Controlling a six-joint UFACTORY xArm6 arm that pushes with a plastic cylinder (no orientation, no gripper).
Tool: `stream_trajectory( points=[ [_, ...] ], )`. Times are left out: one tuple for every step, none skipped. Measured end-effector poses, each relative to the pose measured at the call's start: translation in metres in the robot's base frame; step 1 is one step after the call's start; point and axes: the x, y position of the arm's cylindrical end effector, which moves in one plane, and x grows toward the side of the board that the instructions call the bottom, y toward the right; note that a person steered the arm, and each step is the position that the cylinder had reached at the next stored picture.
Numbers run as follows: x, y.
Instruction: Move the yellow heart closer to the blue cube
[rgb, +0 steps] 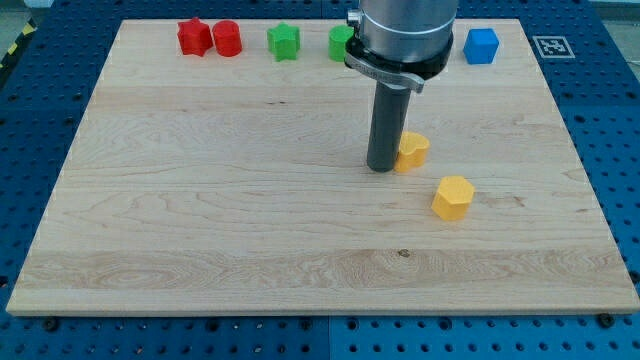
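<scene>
my tip (381, 168) touching yellow heart's (413, 150) left side, blue cube (481, 46) well apart, no claw in view

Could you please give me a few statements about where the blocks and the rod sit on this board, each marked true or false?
1. My tip is right beside a yellow block, on its left in the view. True.
2. The blue cube sits at the view's bottom left. False: it is at the view's top right.
3. Two red blocks sit side by side near the view's top edge. True.
4. Only one yellow block is on the board. False: a second yellow block lies lower right of the first.
</scene>
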Motion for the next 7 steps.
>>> stream_trajectory(
  points=[
    [0.005,0.006],
    [0.004,0.018],
    [-0.005,0.036],
    [-0.023,0.046],
    [-0.032,0.061],
    [-0.037,0.085],
    [-0.051,0.103]
  ],
)
